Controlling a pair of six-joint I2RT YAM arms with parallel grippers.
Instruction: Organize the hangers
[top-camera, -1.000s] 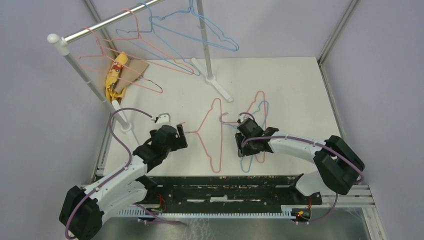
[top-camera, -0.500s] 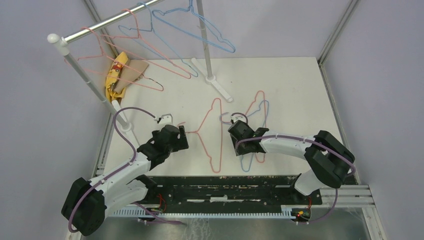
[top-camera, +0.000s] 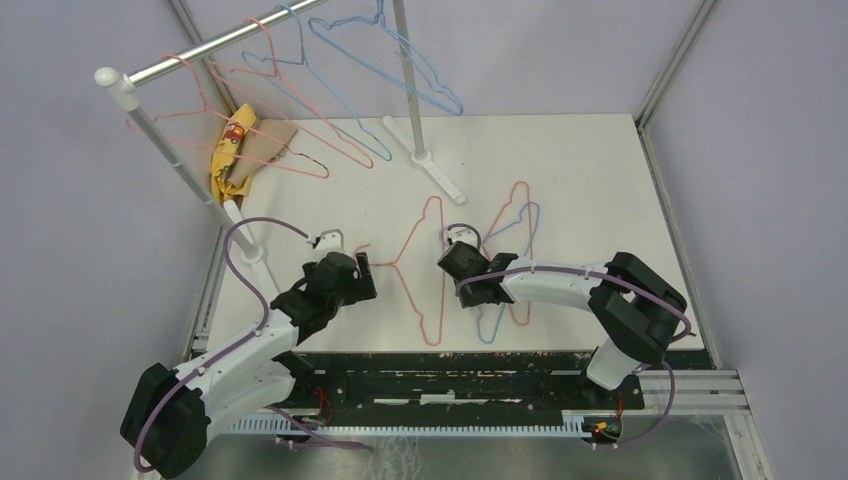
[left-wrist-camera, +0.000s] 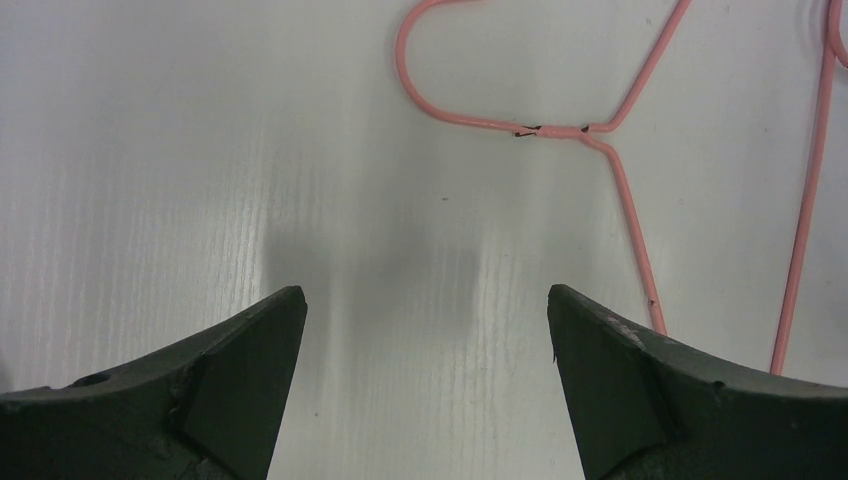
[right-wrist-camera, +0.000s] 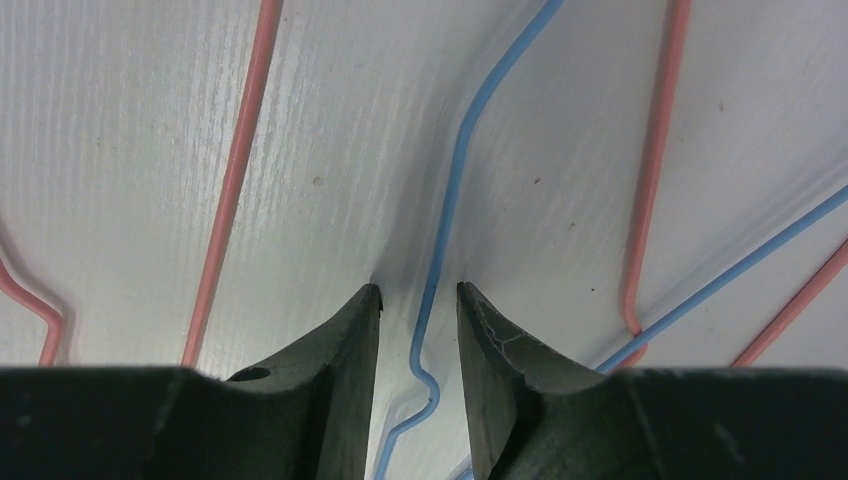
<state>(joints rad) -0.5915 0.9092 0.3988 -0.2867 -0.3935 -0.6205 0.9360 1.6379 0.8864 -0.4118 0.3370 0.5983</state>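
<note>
A pink hanger (top-camera: 440, 320) lies flat on the white table, its hook pointing left toward my left gripper (top-camera: 366, 270). In the left wrist view that gripper (left-wrist-camera: 425, 292) is wide open over bare table, with the pink hook and neck (left-wrist-camera: 560, 129) a little ahead of it. To the right, a blue hanger (top-camera: 482, 325) and another pink hanger (top-camera: 519, 186) lie overlapped. My right gripper (top-camera: 450, 262) is low over them. Its jaws (right-wrist-camera: 419, 288) stand narrow either side of the blue wire (right-wrist-camera: 455, 170), with a small gap on each side. Several pink and blue hangers (top-camera: 385, 64) hang on the rail.
The silver rail (top-camera: 220, 45) runs across the back left on white poles (top-camera: 180, 160), one foot (top-camera: 440, 178) reaching into the table. A yellow object on cardboard (top-camera: 235, 150) lies behind the left pole. A black bar (top-camera: 450, 370) lines the near edge.
My right gripper has slid left along the blue hanger and its jaws have narrowed around the wire. The hangers on the rail sway slightly. My left gripper stays open, barely moved.
</note>
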